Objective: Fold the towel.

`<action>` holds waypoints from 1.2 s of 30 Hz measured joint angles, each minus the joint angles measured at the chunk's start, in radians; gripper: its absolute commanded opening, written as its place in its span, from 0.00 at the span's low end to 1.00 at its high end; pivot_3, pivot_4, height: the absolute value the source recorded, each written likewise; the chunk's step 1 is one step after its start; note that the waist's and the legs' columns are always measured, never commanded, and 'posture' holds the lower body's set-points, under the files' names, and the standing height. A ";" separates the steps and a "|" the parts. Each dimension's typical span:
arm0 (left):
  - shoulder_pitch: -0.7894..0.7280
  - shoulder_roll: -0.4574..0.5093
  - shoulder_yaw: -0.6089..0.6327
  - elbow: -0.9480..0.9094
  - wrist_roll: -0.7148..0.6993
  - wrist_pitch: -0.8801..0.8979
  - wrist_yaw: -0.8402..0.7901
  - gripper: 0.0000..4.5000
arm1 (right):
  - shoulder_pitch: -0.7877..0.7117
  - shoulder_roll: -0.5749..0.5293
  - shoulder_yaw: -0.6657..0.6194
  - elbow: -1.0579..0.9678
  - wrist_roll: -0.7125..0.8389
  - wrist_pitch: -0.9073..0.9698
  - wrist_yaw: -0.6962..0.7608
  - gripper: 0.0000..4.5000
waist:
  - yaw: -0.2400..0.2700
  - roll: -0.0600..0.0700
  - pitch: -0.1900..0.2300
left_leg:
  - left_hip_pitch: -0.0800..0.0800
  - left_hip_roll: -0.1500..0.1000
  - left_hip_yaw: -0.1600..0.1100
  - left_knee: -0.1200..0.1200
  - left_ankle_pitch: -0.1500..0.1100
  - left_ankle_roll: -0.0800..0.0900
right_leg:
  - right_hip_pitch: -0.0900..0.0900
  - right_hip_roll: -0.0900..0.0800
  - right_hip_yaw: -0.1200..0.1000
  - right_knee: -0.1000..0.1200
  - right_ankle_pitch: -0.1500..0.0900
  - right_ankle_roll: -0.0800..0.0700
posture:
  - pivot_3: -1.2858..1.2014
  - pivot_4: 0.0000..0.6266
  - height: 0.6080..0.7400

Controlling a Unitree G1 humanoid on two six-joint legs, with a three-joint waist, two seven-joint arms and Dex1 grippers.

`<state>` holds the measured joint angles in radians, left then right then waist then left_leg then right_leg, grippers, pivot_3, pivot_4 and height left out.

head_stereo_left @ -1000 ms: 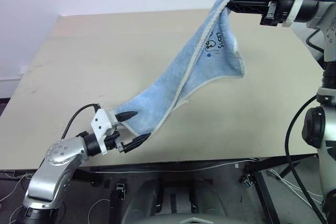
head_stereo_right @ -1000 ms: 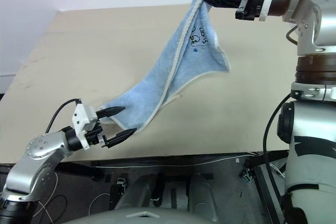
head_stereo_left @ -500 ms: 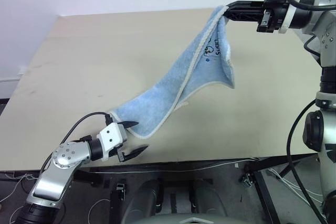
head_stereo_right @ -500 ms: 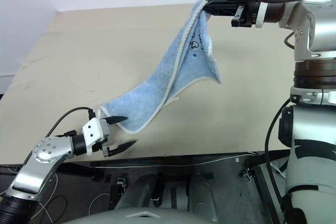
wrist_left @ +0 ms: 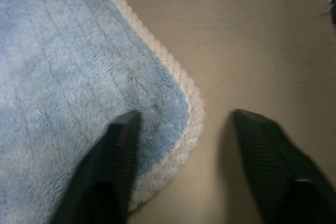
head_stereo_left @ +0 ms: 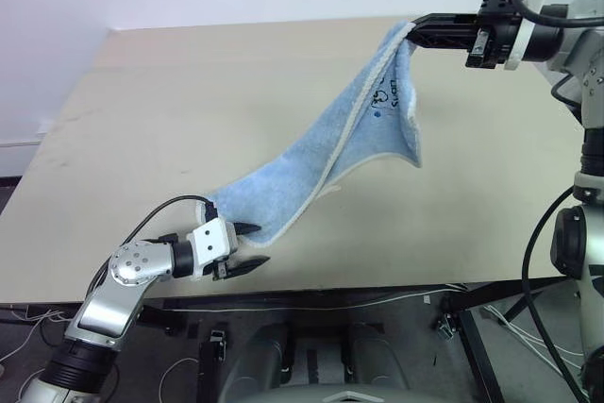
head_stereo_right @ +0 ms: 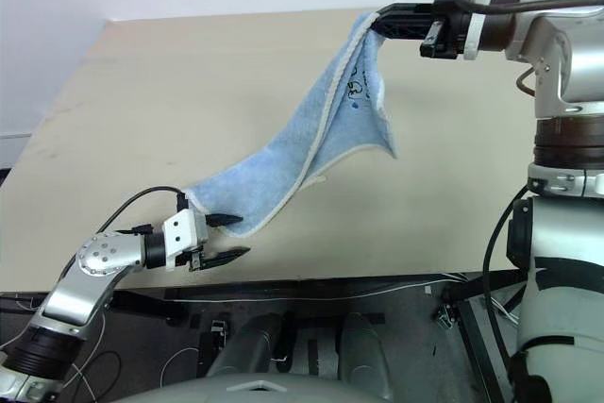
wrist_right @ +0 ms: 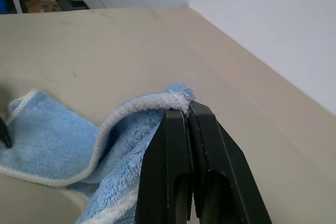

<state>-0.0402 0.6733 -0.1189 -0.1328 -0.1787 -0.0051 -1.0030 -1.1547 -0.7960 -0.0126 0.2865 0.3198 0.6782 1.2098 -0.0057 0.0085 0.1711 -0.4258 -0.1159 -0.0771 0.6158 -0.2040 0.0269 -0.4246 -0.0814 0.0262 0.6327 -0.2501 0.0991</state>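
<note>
The light blue towel hangs slanting from its top corner, which my right gripper holds high over the table's far right, shut on the towel. A small dark logo shows near the raised end. The towel's lower end rests on the table by the front edge. There my left gripper lies low at the towel's bottom corner, open. One of its fingers lies on the terry cloth, while the other finger is over bare table beside the white edging.
The beige table stretches wide to the left and behind the towel. Its front edge runs just below my left gripper, with cables and a frame underneath. A white wall stands behind the table.
My left gripper has sunk to the towel's lower corner and its jaws have narrowed. The right gripper has come down slightly with the towel's top corner.
</note>
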 measured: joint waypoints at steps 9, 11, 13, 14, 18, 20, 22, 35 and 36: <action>-0.021 -0.010 -0.003 0.025 -0.014 0.016 0.004 0.00 | 0.010 -0.008 0.000 -0.006 0.005 0.006 -0.010 0.00 | -0.006 0.000 0.000 | 0.000 0.000 0.000 0.000 0.000 0.000 | 0.000 0.000 0.000 0.000 0.000 0.000 | 0.52 0.24 1.00; -0.021 -0.017 -0.001 0.031 -0.028 0.018 0.006 0.00 | 0.012 -0.008 0.000 -0.006 0.005 0.006 -0.012 0.00 | -0.006 0.000 0.000 | 0.000 0.000 0.000 0.000 0.000 0.000 | 0.000 0.000 0.000 0.000 0.000 0.000 | 0.52 0.24 1.00; -0.019 -0.025 0.007 0.034 -0.039 0.020 0.007 0.00 | 0.018 -0.008 0.000 -0.006 0.007 0.005 -0.015 0.00 | -0.004 0.000 0.000 | 0.000 0.000 0.000 0.000 0.000 0.000 | 0.000 0.000 0.000 0.000 0.000 0.000 | 0.52 0.24 1.00; -0.018 -0.028 0.019 0.035 -0.051 0.024 0.010 0.00 | 0.021 -0.008 0.001 -0.007 0.007 0.005 -0.017 0.00 | -0.005 0.000 0.000 | 0.000 0.000 0.000 0.000 0.000 0.000 | 0.000 0.000 0.000 0.000 0.000 0.000 | 0.52 0.24 1.00; -0.014 -0.032 0.106 -0.003 -0.191 0.126 0.011 0.00 | 0.030 -0.009 0.001 -0.009 0.008 0.004 -0.022 0.00 | -0.006 0.000 0.000 | -0.001 0.000 0.000 0.000 0.000 0.000 | -0.001 0.000 0.000 0.000 0.000 0.000 | 0.52 0.24 1.00; -0.036 -0.032 0.172 -0.056 -0.303 0.227 0.034 0.00 | 0.031 -0.011 0.000 -0.005 0.007 -0.007 -0.026 0.00 | -0.007 0.000 0.000 | -0.001 0.000 0.000 0.000 0.000 0.000 | -0.001 0.001 0.000 0.000 0.000 0.000 | 0.52 0.24 1.00; -0.099 -0.023 0.248 -0.075 -0.398 0.322 0.075 0.00 | 0.031 -0.011 0.000 0.007 0.005 -0.023 -0.031 0.00 | -0.005 -0.001 0.000 | -0.001 0.000 -0.001 0.001 0.000 0.000 | -0.001 0.001 -0.001 0.001 0.000 0.000 | 0.52 0.24 1.00; -0.682 0.140 0.532 0.435 -0.613 0.535 0.167 0.00 | -0.026 -0.041 0.038 0.333 -0.136 -0.214 -0.085 0.00 | -0.008 -0.002 0.001 | -0.001 0.000 0.001 0.001 0.003 0.000 | -0.002 0.003 -0.001 0.003 0.000 0.001 | 0.52 0.24 1.00; -0.728 0.144 0.516 0.502 -0.577 0.505 0.164 0.00 | -0.037 -0.043 0.046 0.365 -0.155 -0.239 -0.087 0.00 | -0.008 -0.002 0.001 | -0.001 0.000 0.001 0.001 0.003 0.000 | -0.002 0.003 -0.001 0.004 0.000 0.001 | 0.52 0.24 1.00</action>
<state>-0.7678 0.8170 0.3971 0.3693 -0.7557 0.5001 -0.8393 -1.1921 -0.8391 0.0339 0.6515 0.1645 0.4389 1.1226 -0.0141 0.0060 0.1726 -0.4265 -0.1162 -0.0762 0.6173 -0.2007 0.0267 -0.4264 -0.0787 0.0250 0.6364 -0.2499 0.1000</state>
